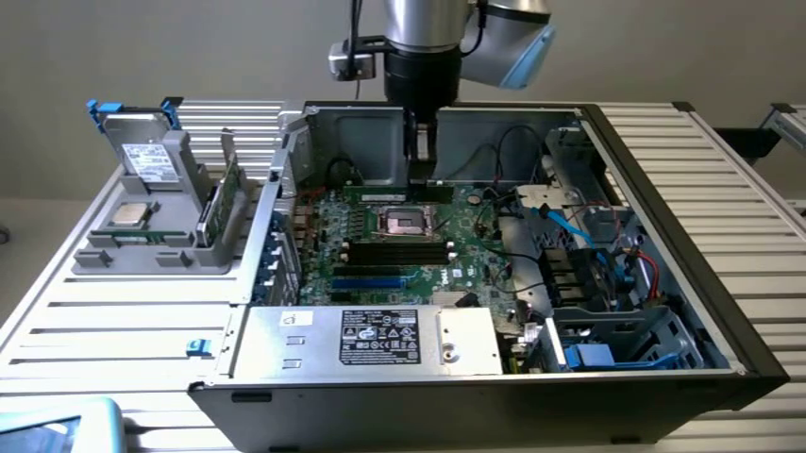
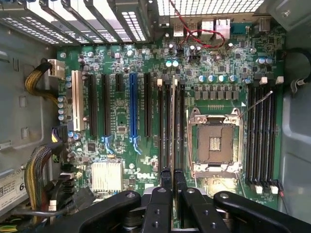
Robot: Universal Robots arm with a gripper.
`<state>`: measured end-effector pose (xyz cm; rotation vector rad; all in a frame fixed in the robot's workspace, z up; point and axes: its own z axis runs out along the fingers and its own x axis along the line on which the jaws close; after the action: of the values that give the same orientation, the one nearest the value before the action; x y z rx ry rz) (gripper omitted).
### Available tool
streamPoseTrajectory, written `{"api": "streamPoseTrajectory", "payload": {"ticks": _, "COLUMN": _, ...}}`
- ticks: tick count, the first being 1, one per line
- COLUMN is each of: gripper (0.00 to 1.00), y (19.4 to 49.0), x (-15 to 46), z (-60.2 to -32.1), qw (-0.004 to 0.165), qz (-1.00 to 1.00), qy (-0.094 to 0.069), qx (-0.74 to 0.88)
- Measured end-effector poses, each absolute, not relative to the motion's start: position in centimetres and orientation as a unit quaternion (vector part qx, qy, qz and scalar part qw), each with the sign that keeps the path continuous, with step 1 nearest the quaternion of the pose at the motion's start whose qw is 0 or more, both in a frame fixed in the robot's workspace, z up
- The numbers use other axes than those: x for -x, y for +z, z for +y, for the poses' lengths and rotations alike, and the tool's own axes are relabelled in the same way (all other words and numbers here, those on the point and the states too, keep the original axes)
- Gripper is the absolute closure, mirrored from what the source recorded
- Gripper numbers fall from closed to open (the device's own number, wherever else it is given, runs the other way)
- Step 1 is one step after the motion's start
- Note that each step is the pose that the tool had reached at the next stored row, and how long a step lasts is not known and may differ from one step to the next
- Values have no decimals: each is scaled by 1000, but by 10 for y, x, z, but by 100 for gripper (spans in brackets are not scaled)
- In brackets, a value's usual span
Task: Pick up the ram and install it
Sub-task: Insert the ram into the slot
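My gripper (image 1: 421, 176) reaches down into the open computer case (image 1: 655, 142), over the back part of the motherboard (image 1: 377, 250). It is shut on the ram (image 1: 388, 194), a long thin green stick lying level just behind the processor socket. In the wrist view the ram (image 2: 174, 121) shows edge-on between my black fingers (image 2: 165, 180), lined up along the black memory slots (image 2: 161, 126) beside the socket. I cannot tell whether its lower edge sits in a slot or hangs just above it.
The open processor socket (image 2: 214, 143) lies right beside the ram. A grey holder (image 1: 151, 255) outside the case carries a silver processor (image 1: 130, 215), a grey drive (image 1: 145, 156) and another green board (image 1: 225, 203). The power supply (image 1: 365, 340) and cables (image 1: 592, 236) crowd the case.
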<state>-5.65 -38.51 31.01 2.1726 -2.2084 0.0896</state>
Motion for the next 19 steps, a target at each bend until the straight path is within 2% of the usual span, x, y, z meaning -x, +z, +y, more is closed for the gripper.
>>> {"api": "streamPoseTrajectory", "payload": {"ticks": 19, "gripper": 86, "y": 279, "x": 55, "z": -391, "qw": 26, "qz": -712, "qy": 33, "qx": -701}}
